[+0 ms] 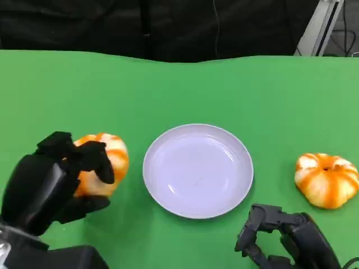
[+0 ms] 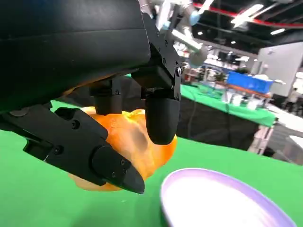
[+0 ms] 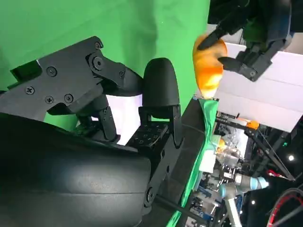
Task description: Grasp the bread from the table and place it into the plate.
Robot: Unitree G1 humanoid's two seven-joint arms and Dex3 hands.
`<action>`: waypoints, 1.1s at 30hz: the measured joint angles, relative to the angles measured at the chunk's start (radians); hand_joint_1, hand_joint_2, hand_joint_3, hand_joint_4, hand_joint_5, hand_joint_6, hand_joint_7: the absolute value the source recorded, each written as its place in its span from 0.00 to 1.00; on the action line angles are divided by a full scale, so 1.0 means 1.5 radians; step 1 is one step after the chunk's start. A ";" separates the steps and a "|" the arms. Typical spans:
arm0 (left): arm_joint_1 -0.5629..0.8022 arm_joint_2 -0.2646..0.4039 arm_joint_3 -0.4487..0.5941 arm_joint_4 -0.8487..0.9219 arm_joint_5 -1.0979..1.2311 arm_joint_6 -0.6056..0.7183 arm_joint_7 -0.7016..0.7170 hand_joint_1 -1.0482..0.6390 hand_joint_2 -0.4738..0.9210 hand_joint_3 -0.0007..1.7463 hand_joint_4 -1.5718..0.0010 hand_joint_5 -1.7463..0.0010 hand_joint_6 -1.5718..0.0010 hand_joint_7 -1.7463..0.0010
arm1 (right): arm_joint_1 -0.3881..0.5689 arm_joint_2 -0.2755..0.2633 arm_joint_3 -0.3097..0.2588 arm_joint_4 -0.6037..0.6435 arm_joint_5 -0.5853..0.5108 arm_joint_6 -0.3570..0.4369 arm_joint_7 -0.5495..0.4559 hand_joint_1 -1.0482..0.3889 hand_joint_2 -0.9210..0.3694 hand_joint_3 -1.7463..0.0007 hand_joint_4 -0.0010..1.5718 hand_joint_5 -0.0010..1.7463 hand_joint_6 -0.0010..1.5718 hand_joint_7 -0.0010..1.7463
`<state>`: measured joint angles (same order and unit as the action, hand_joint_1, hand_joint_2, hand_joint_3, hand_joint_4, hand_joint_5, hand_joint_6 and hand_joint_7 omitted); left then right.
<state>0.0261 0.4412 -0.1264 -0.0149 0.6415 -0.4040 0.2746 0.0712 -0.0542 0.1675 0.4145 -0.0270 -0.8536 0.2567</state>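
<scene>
Landmark: a pale lavender plate (image 1: pixel 197 171), shallow and round, sits on the green table (image 1: pixel 179 89); every place below is given from it.
Left hand: the left hand (image 1: pixel 53 179) is left of the plate, its black fingers (image 2: pixel 161 118) wrapped around 1 bread (image 1: pixel 104 162). In the left wrist view a finger presses the loaf's front and another lies under its side.
Held bread: an orange, white-striped, pumpkin-shaped bun (image 2: pixel 128 142), just beside the plate's left rim and not inside it. Whether it touches the table I cannot tell.
Second bread: a matching orange and white bun (image 1: pixel 327 179) lies on the cloth well to the right of the plate, untouched.
Right hand: the right hand (image 1: pixel 286 238) is near the plate's lower right rim, fingers (image 3: pixel 161 90) curled nearly closed, holding nothing.
Surface: bright green cloth, smooth, covering the whole tabletop around the plate.
Room: beyond the table's far edge from the plate hangs dark drapery (image 1: pixel 140 25), with a slanted metal stand (image 1: pixel 317 25) at the far right. The left wrist view shows a lit hall with other green-covered tables (image 2: pixel 222 101) and ceiling lamps.
</scene>
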 measured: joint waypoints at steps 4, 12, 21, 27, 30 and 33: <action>-0.023 -0.017 -0.014 -0.007 0.008 0.000 -0.009 0.56 0.90 0.00 0.62 0.00 0.62 0.10 | -0.002 0.001 0.000 0.001 -0.002 -0.001 -0.004 0.57 0.21 0.51 0.50 0.91 0.50 0.76; -0.060 -0.052 -0.038 -0.010 0.015 0.006 -0.030 0.57 0.90 0.00 0.62 0.00 0.64 0.07 | -0.008 0.002 0.000 0.010 -0.004 -0.006 -0.004 0.57 0.21 0.51 0.49 0.91 0.49 0.76; -0.107 -0.085 -0.070 -0.003 0.015 0.012 -0.052 0.57 0.90 0.00 0.62 0.00 0.65 0.08 | -0.009 0.004 0.001 0.022 -0.004 -0.013 -0.004 0.58 0.20 0.51 0.50 0.90 0.49 0.76; -0.132 -0.104 -0.089 0.010 0.015 0.015 -0.065 0.56 0.90 0.00 0.62 0.00 0.64 0.09 | -0.009 0.005 0.002 0.021 -0.005 -0.015 -0.005 0.58 0.20 0.51 0.50 0.90 0.49 0.76; -0.158 -0.122 -0.107 0.032 0.016 0.016 -0.068 0.57 0.88 0.00 0.63 0.00 0.63 0.10 | -0.009 0.006 0.002 0.021 -0.006 -0.015 -0.006 0.57 0.20 0.51 0.50 0.89 0.50 0.76; -0.197 -0.146 -0.128 0.061 0.018 0.017 -0.071 0.58 0.88 0.00 0.63 0.00 0.62 0.11 | -0.010 0.007 0.003 0.021 -0.012 -0.015 -0.008 0.56 0.19 0.52 0.51 0.88 0.50 0.75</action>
<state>-0.2696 0.2223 -0.3183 0.0765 0.6678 -0.3781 0.1680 0.0567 -0.0438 0.1719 0.4462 -0.0452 -0.8766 0.2448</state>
